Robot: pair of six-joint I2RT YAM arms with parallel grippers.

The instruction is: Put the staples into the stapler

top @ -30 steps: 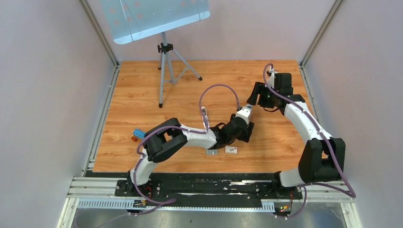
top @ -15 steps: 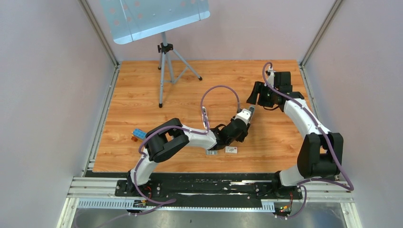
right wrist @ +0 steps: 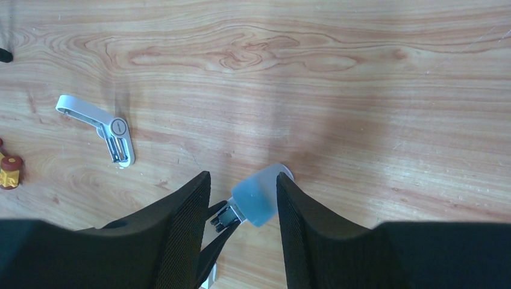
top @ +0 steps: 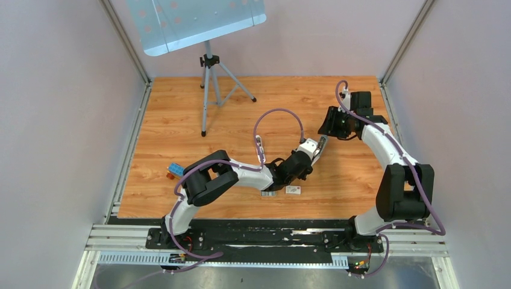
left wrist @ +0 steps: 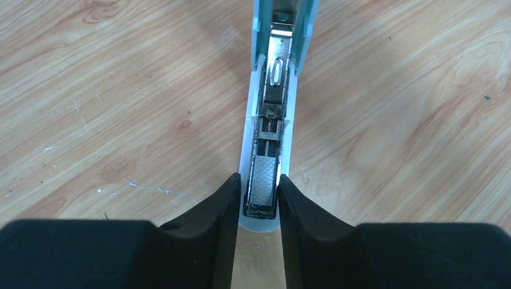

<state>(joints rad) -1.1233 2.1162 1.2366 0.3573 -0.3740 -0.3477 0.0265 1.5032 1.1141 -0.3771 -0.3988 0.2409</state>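
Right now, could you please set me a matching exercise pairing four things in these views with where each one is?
Things:
1 stapler's blue lid
2 small white box
3 blue block
4 tripod

Places:
a far side of the table
b between the right hand's fingers
c near the table's left edge
d beside the staples, near edge

Pairs: 1-b, 2-d, 3-c, 4-a

A tripod stand, a small blue block near the left edge, the grey staples just beside a small white box and the opened stapler are being carried by the wooden bench.
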